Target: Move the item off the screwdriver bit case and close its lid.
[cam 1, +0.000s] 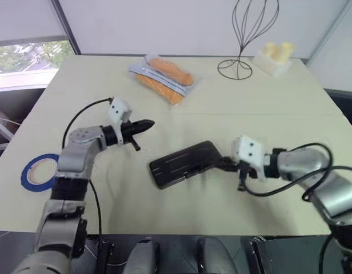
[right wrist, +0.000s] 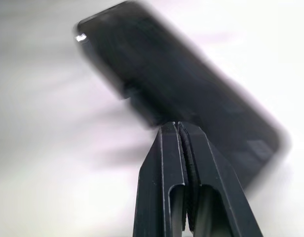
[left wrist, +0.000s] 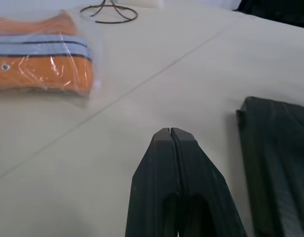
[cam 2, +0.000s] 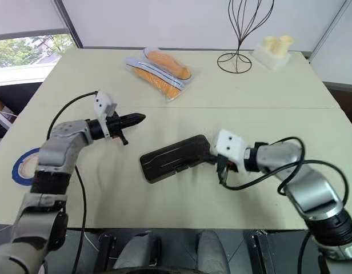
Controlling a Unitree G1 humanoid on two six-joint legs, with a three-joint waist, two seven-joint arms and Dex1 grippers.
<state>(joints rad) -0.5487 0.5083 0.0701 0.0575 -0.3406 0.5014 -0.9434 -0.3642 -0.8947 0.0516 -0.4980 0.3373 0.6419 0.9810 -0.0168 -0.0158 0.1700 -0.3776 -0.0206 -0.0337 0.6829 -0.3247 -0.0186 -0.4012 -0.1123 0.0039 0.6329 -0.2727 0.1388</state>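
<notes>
A flat, rectangular dark grey plastic screwdriver bit case [cam 1: 186, 163] lies near the front middle of the pale table [cam 1: 267, 114], its smoky lid [cam 2: 177, 157] apparently down flat, with nothing resting on it. It looks stiff, light and smooth, likely to slide if pushed, so pressing from above near the latch edge seems safest. The right gripper [cam 2: 219, 161], fingers closed and empty, sits just beside its right end. The left gripper [cam 1: 147, 124], also closed and empty, hovers above the table. A clear bag of orange items [cam 1: 163, 78] lies well behind.
</notes>
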